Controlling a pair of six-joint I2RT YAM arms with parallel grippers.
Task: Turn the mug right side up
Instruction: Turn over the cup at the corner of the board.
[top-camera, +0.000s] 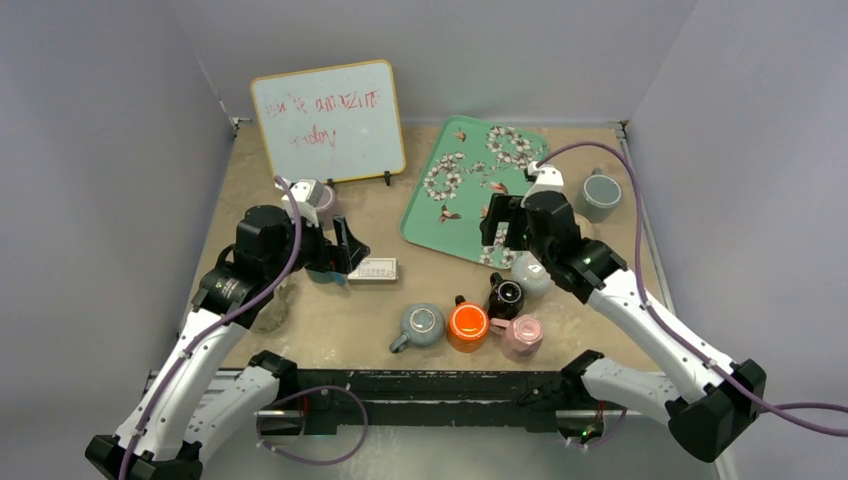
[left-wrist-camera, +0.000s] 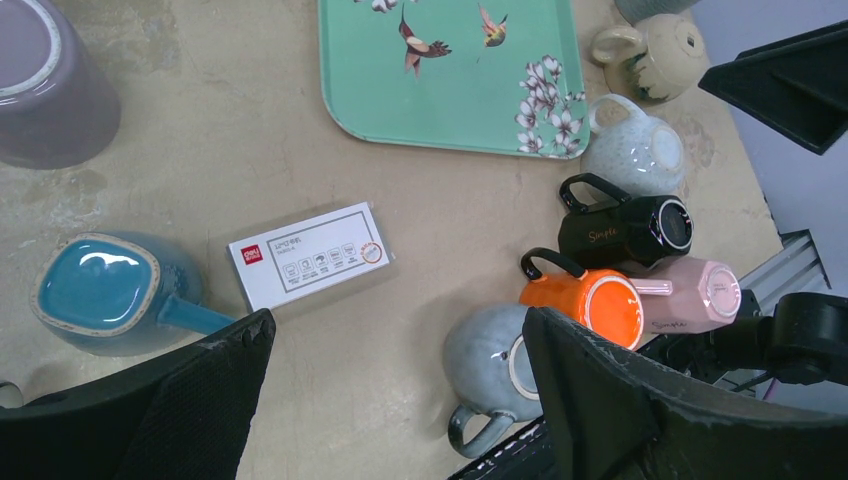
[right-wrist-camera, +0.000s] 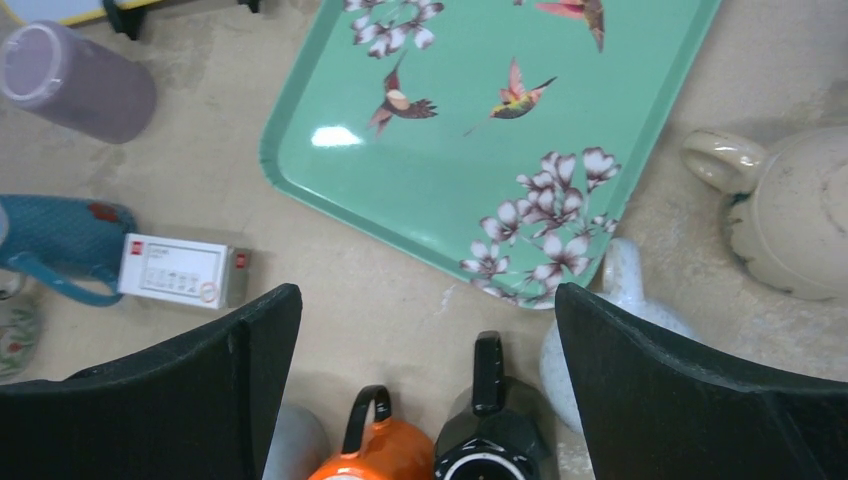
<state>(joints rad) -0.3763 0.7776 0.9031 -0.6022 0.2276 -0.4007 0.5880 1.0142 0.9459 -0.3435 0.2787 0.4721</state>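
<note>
The left gripper (left-wrist-camera: 398, 322) and right gripper (right-wrist-camera: 425, 292) both hang with jaws spread wide, holding nothing. Nearest the right one, between its jaws, the orange mug (right-wrist-camera: 385, 452) and black mug (right-wrist-camera: 490, 432) are cut off by the frame edge, their openings hidden. The green tray (right-wrist-camera: 460, 190) lies beyond.

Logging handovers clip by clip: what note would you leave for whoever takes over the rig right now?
Left gripper: fingers open, empty, hovering.
Right gripper: fingers open, empty, hovering.
Things: grey mug, orange mug, black mug and pink mug are clustered at the near edge and look bottom-up.
Done: nothing; no mug is touched.
Left: grasp a mug, turn it right side up, set it down.
</note>
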